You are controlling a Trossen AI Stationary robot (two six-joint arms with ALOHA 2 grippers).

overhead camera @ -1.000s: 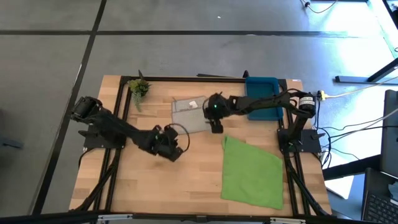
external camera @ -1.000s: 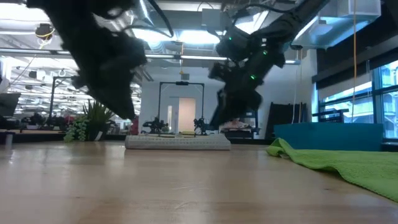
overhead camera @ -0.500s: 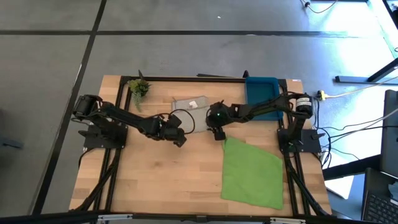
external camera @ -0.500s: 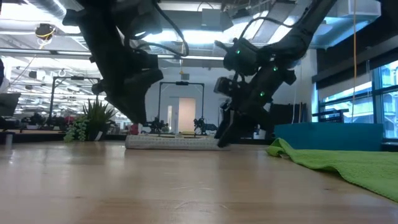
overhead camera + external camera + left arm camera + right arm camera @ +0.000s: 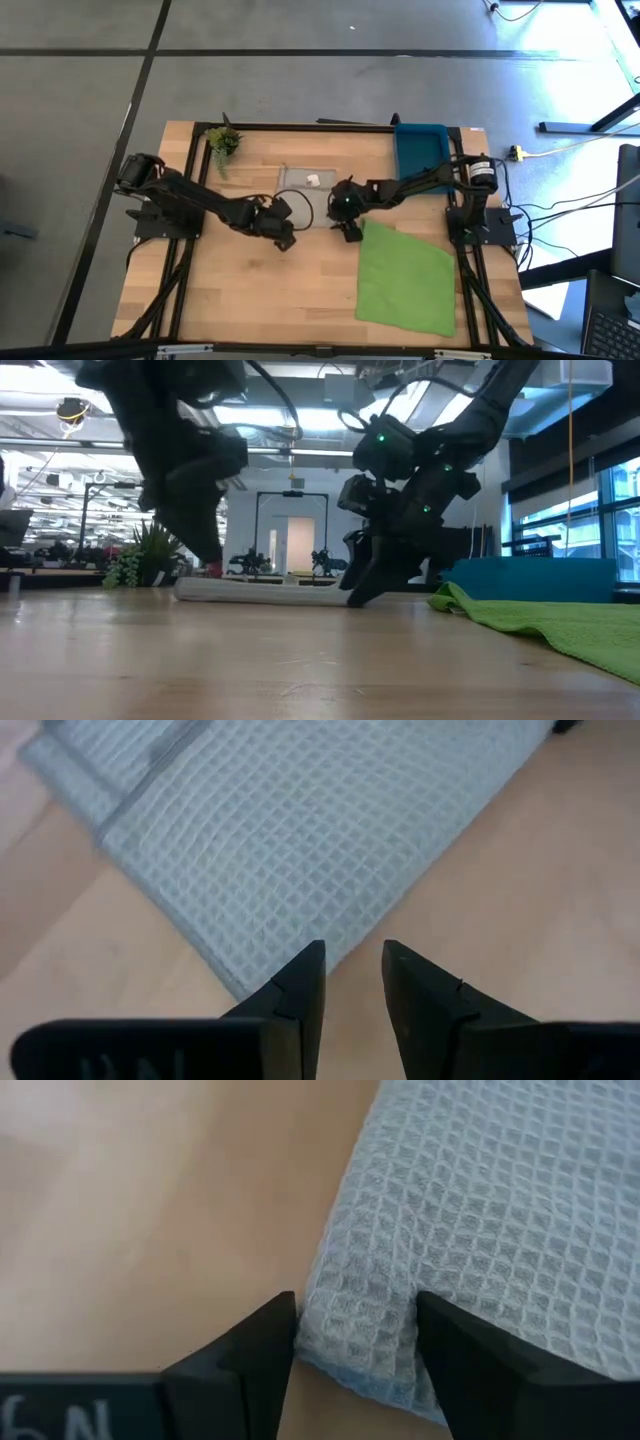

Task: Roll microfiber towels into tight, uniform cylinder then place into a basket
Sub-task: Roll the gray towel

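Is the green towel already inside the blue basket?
No, the green towel lies flat on the table, apart from the basket.

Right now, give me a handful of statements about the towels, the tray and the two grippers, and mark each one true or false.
1. The green towel is rolled into a cylinder. False: it lies spread flat on the table.
2. The grey towel lies flat between the two grippers. True.
3. The blue basket holds a towel. False: neither towel is in it.
4. The right gripper has its jaws on either side of a corner of the grey towel. True.
5. The left gripper has clamped the grey towel. False: its jaws are apart over bare wood at the towel's edge.
6. A small plant sprig sits at the table's far left corner. True.
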